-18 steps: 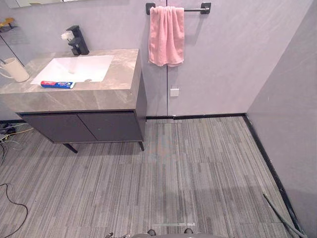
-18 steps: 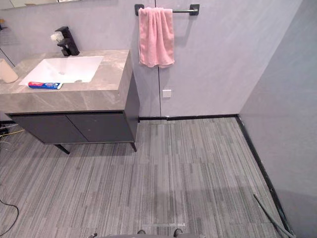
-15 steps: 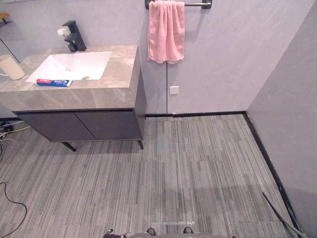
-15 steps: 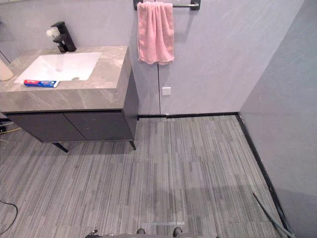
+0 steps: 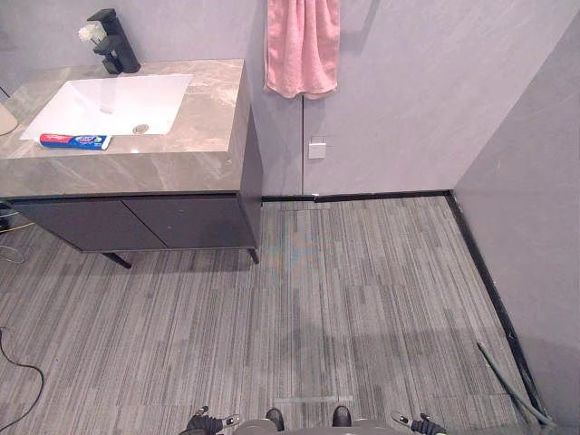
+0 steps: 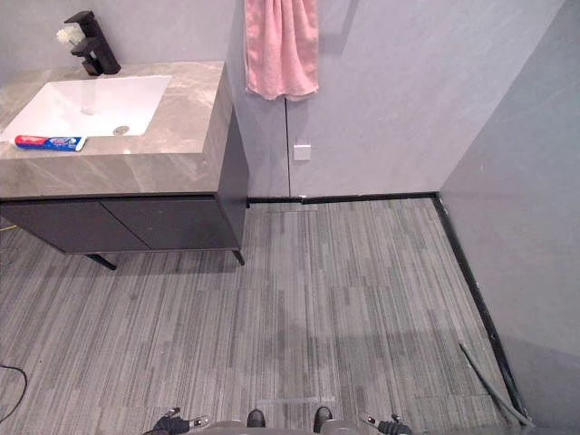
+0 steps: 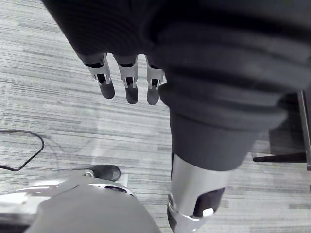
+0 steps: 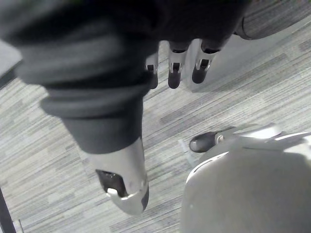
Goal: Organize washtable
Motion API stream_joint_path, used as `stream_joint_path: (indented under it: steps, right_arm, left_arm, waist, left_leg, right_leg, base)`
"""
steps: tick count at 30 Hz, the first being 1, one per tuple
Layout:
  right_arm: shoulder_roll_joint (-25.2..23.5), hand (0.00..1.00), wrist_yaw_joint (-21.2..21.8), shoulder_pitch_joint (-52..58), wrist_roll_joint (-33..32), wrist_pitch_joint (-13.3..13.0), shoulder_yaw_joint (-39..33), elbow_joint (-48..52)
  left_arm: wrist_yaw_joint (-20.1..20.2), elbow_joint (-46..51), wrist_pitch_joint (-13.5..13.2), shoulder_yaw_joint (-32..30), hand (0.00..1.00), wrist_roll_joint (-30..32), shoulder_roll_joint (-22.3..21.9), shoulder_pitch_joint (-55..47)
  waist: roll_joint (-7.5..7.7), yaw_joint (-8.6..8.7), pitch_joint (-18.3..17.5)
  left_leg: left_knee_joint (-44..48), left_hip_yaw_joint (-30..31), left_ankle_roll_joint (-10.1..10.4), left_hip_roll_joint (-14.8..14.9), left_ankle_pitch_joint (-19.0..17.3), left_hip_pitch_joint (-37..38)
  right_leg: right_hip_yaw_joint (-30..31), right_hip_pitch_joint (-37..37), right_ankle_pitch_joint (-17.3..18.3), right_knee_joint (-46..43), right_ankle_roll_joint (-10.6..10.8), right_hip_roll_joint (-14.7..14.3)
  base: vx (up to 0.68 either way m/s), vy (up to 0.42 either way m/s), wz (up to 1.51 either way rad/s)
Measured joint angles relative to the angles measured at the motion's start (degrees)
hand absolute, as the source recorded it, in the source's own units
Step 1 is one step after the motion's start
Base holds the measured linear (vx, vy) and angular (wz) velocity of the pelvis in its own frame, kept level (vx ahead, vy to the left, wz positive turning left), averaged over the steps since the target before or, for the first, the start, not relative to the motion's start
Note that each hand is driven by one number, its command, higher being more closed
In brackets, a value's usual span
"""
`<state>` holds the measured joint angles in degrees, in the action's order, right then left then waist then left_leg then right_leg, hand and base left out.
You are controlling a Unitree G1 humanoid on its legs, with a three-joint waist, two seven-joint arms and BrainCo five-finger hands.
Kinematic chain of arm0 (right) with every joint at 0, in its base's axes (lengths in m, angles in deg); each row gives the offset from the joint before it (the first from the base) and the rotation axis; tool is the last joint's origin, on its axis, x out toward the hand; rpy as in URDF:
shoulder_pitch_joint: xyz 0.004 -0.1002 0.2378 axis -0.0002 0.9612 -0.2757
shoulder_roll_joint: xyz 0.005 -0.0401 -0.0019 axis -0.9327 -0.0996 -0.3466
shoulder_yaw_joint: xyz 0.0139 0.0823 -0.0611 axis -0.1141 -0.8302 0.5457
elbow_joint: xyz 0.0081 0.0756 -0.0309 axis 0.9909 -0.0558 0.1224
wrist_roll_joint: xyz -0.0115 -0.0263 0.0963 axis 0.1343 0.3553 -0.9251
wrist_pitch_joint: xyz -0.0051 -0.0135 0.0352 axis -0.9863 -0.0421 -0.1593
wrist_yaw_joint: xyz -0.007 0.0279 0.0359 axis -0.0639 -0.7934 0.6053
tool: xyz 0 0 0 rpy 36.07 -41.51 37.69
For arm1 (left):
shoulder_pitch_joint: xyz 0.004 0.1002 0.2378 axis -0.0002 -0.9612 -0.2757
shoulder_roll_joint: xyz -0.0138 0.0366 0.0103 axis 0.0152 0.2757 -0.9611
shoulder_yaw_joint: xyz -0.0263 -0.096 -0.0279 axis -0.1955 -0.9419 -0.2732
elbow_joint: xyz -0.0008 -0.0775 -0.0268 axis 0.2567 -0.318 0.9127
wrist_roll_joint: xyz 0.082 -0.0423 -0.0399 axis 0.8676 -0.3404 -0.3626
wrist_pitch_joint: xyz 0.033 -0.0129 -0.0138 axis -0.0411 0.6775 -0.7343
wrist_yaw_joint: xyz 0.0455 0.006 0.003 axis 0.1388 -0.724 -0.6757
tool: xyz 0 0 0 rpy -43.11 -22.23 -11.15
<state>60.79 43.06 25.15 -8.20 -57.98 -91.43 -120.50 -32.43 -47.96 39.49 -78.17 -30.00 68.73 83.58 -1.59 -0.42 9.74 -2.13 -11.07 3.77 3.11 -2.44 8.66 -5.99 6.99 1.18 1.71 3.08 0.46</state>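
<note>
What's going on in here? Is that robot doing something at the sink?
Nothing is being handled yet. The robot stands well back from the washtable. Its left hand and right hand hang open and empty by its sides. A toothpaste tube lies at the front edge of the sink, a black tap stands behind the sink, and a pink towel hangs on the wall.

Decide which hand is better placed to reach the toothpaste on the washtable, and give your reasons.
Probably the left. The toothpaste lies on the washtable on the robot's left. Both the left hand and right hand hang open and empty, so side decides.
</note>
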Motion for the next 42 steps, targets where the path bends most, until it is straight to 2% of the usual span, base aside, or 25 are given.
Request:
stream_joint_path:
  steps: [16,18,19,21,22,23,24,26,27,28,31,32,33,34,35,36,38,39,41,42]
  right_arm:
    - [-0.2,0.00,0.3,0.2,-6.1,-0.2,0.0,0.9]
    - [-0.2,0.00,0.5,-0.1,-6.2,-0.2,0.0,1.4]
    - [-0.3,0.00,0.7,-0.2,-6.6,-0.2,0.0,1.7]
    - [-0.4,0.00,1.1,-0.5,-8.3,-0.6,-0.1,2.2]
    - [-0.5,0.00,1.1,-0.5,-8.7,-0.7,-0.1,2.3]
    - [-0.5,0.00,1.1,-0.5,-9.2,-1.1,-0.1,2.3]
    - [-0.5,0.00,1.1,-0.6,-9.8,-1.3,-0.1,2.4]
    - [-0.1,0.00,1.1,-0.8,-10.2,-1.4,-0.1,3.0]
    - [-0.1,0.00,1.1,-0.8,-10.6,-1.5,-0.1,3.2]
    - [-0.1,0.00,1.1,-0.8,-10.6,-1.5,-0.1,3.2]
    - [-0.2,0.00,1.2,-0.8,-10.5,-1.6,-0.1,3.3]
    - [-0.2,0.00,1.2,-0.7,-10.5,-1.6,0.0,3.2]
    - [-0.5,0.00,1.2,0.1,-10.5,-1.5,0.0,3.1]
    - [-0.5,0.00,1.2,0.5,-10.5,-1.4,0.0,2.9]
    - [0.0,0.00,1.2,0.7,-10.5,-1.4,0.0,2.5]
    - [-0.1,0.00,1.2,0.6,-10.4,-1.5,-0.7,2.3]
    - [-0.1,0.00,1.1,0.6,-10.5,-1.4,-0.9,2.1]
    - [0.1,0.00,1.1,0.9,-10.4,-1.4,-0.8,2.3]
    - [0.3,0.00,1.1,1.3,-10.4,-1.5,-0.2,2.4]
    - [0.2,0.00,1.1,1.9,-10.4,-1.5,0.5,3.3]
  left_arm:
    - [0.0,0.0,-1.0,0.0,0.00,-0.5,0.0,-0.1]
    - [0.0,0.0,-1.0,0.1,0.00,-0.9,0.0,0.0]
    - [0.0,0.0,-1.0,0.1,0.00,-0.9,-0.1,0.0]
    - [0.0,0.0,-1.0,0.2,0.00,-1.7,0.0,0.2]
    - [0.0,0.0,-1.1,0.3,0.00,-2.1,0.0,0.4]
    - [0.0,0.0,-1.1,0.7,0.00,-2.5,0.1,0.6]
    - [0.0,0.0,-1.2,2.1,0.00,-2.5,0.5,0.9]
    - [0.0,0.0,-1.1,3.0,0.00,-2.5,0.9,1.4]
    - [0.0,0.0,-1.1,3.3,0.00,-2.5,1.2,1.6]
    - [0.0,0.0,-1.1,3.3,0.00,-2.5,1.2,1.6]
    - [0.1,0.0,-1.1,3.3,0.00,-2.5,1.3,2.1]
    - [0.1,0.0,-1.1,3.3,0.00,-2.5,1.3,2.1]
    - [0.3,0.1,-1.2,3.1,0.00,-2.5,1.6,2.1]
    - [0.3,0.1,-1.1,2.8,0.00,-2.5,1.5,2.1]
    - [0.3,0.1,-1.2,2.1,0.00,-2.5,0.8,2.2]
    - [0.4,0.2,-1.7,1.3,0.00,-2.4,-0.3,2.1]
    - [0.4,0.5,-2.1,0.3,0.00,-2.4,-0.7,2.1]
    - [0.4,1.1,-2.1,-1.5,0.00,-2.5,-1.1,1.9]
    - [0.4,2.5,-2.2,-3.6,0.00,-2.6,-1.4,1.7]
    - [0.4,3.9,-2.2,-4.3,0.00,-3.0,-1.4,1.8]
  waist:
    - [0.06,-0.30,0.1]
    - [-0.09,-0.33,0.2]
    - [-0.19,-0.33,0.3]
    - [-0.09,-0.20,1.0]
    - [-0.09,-0.18,1.3]
    - [-0.16,-0.16,1.9]
    - [-0.13,-0.11,2.6]
    - [-0.02,0.86,3.9]
    - [-0.36,1.40,4.5]
    - [-0.30,1.47,4.6]
    - [-0.54,2.89,4.9]
    - [-0.59,2.95,5.0]
    - [-0.03,2.95,5.1]
    - [0.01,3.04,5.1]
    - [-1.08,3.34,5.1]
    - [-2.20,3.24,4.8]
    - [-2.53,3.22,4.8]
    - [-2.95,3.20,5.1]
    - [-2.47,2.75,5.5]
    - [-1.94,2.60,5.8]
  left_leg:
    - [-2.2,-2.5,-0.3,0.1,-0.1,0.0]
    - [-1.8,-3.8,-1.4,0.2,-0.9,-0.4]
    - [-1.5,-4.1,-1.7,0.3,-1.1,-0.7]
    - [0.0,-5.5,-2.4,-0.1,-2.7,-1.1]
    - [0.5,-5.9,-2.6,-0.3,-3.2,-0.9]
    - [1.1,-6.4,-3.2,-0.7,-3.9,-0.3]
    - [0.9,-6.7,-3.5,-1.3,-4.2,0.7]
    - [0.4,-6.4,-4.4,-2.0,-4.8,3.0]
    - [0.0,-6.3,-4.4,-2.4,-5.6,4.5]
    - [0.0,-6.3,-4.3,-2.2,-6.0,5.0]
    - [0.2,-6.2,-2.8,0.0,-7.5,6.3]
    - [0.4,-6.3,-1.7,0.8,-8.1,6.7]
    - [0.5,-6.2,-0.2,0.9,-9.1,7.6]
    - [0.5,-5.8,0.5,1.0,-9.6,8.4]
    - [0.8,-5.5,1.3,2.9,-10.2,9.6]
    - [5.3,-5.5,1.7,4.2,-10.3,7.8]
    - [19.8,-5.1,2.8,6.6,-9.7,1.7]
    - [33.7,-4.1,4.2,9.6,-8.3,-3.7]
    - [49.4,-3.4,4.5,13.3,-8.5,-8.5]
    - [53.8,-4.8,3.9,14.1,-8.9,-10.7]
  right_leg:
    - [0.8,-0.4,-1.3,3.5,-1.5,-0.5]
    - [1.8,-1.9,-0.6,2.0,-1.2,-0.7]
    - [2.2,-3.1,0.4,0.2,-1.0,-0.7]
    - [2.6,-8.6,5.7,-11.3,0.4,0.5]
    - [2.3,-9.8,6.5,-14.4,1.0,1.0]
    - [1.1,-12.4,7.8,-21.1,2.8,2.2]
    - [-0.6,-15.3,8.4,-28.6,3.3,3.7]
    - [-3.7,-18.8,9.2,-37.7,3.1,6.2]
    - [-6.2,-21.0,11.6,-40.8,2.4,8.1]
    - [-7.1,-21.6,11.8,-40.4,2.3,8.3]
    - [-11.1,-24.3,9.9,-30.3,0.9,7.5]
    - [-11.1,-24.5,6.4,-23.7,0.5,6.3]
    - [-10.1,-24.3,2.6,-20.0,-0.9,5.8]
    - [-9.8,-23.9,-0.4,-20.4,-1.8,5.7]
    - [-10.7,-23.1,0.2,-21.4,-2.7,4.8]
    - [-10.9,-22.7,2.0,-21.1,-3.7,3.9]
    - [-11.0,-20.1,2.7,-18.7,-4.8,2.9]
    - [-11.0,-16.4,3.1,-16.1,-5.4,1.7]
    - [-10.8,-10.2,4.0,-13.4,-6.7,0.5]
    - [-10.1,-6.4,4.5,-11.8,-7.0,0.4]
  base:
    - [-0.06,-0.030,-0.06]
    - [0.02,-0.015,-0.29]
    - [0.04,0.008,-0.32]
    - [0.07,0.038,-0.27]
    - [0.08,0.062,-0.25]
    - [0.08,0.087,-0.19]
    - [0.10,0.095,-0.13]
    - [0.12,0.091,0.02]
    - [0.15,0.094,0.02]
    - [0.20,0.095,-0.02]
    - [0.25,-0.008,0.06]
    - [0.34,-0.105,0.11]
    - [0.36,-0.135,0.16]
    - [0.40,-0.189,0.22]
    - [0.44,-0.207,0.15]
    - [0.52,-0.303,0.05]
    - [0.42,-0.291,-0.02]
    - [0.36,-0.207,-0.02]
    - [0.45,-0.189,-0.19]
    - [0.44,-0.159,-0.27]
